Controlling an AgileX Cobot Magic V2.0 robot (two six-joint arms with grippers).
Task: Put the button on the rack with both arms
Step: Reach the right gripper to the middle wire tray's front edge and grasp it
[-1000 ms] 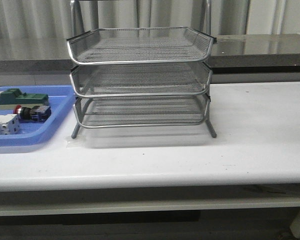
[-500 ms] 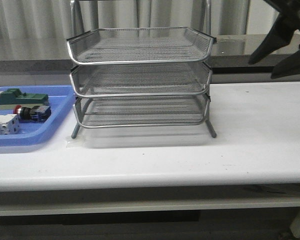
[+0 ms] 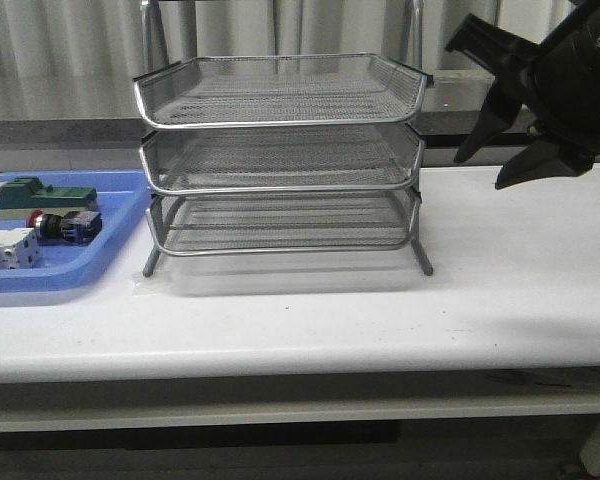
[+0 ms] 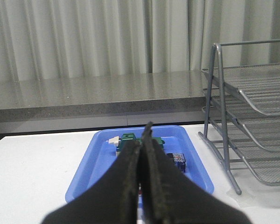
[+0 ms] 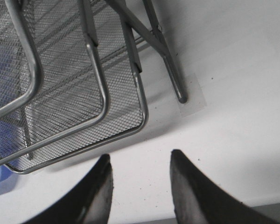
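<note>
The button (image 3: 65, 226), with a red cap, black body and blue rear block, lies in the blue tray (image 3: 90, 272) at the far left of the table. The rack (image 3: 280, 150) stands at the table's middle, with nothing in its three mesh tiers. My right gripper (image 3: 480, 170) is open and empty, in the air beside the rack's right side. Its wrist view shows the open gripper (image 5: 140, 158) over bare table by the rack's corner (image 5: 98, 98). My left gripper (image 4: 143, 140) is shut and empty, and its fingers partly hide the button (image 4: 178, 160). The left arm is out of the front view.
A green-topped block (image 3: 40, 193) and a white boxy block (image 3: 5, 248) share the blue tray with the button. A dark stone ledge (image 3: 520, 95) runs behind the table. The rack's thin leg (image 5: 170, 70) stands close to my right gripper.
My right arm has come into the front view from the upper right and moved left and down toward the rack's right side. The button and the rack have not moved.
</note>
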